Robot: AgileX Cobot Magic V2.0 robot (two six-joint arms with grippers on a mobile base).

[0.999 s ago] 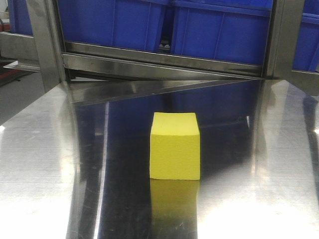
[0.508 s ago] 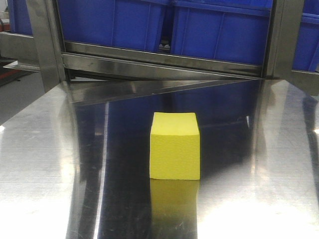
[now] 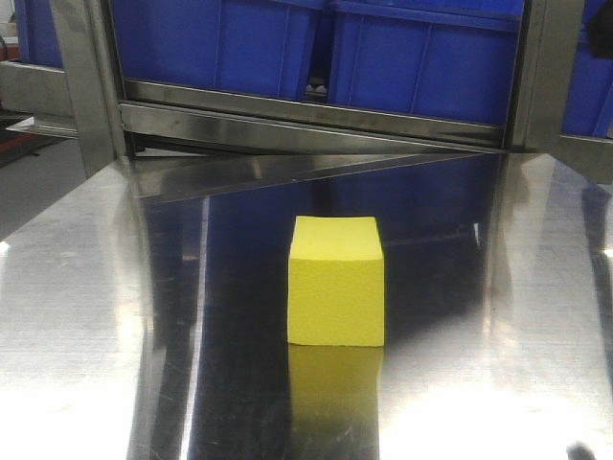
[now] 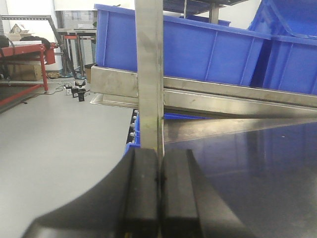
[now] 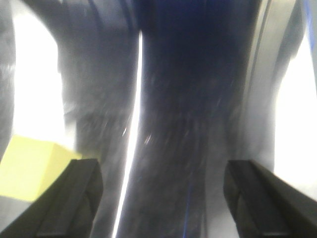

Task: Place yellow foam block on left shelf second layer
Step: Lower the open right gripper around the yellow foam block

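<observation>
- Yellow foam block (image 3: 336, 283) is sitting untouched on the steel table (image 3: 86, 316).
- Right gripper (image 5: 161, 193) is hanging wide open beside the block, likely lining up a grab.
- Left gripper (image 4: 159, 171) is resting pinched closed, empty.

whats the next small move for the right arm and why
Probably slide the right gripper sideways toward the block: its jaws are open, but in the wrist view the block sits outside them, untouched on the table.

The left gripper (image 4: 159, 163) points level, its black jaws pressed flat together. The right gripper (image 5: 162, 173) angles downward, jaws spread wide apart, in a blurred view.
</observation>
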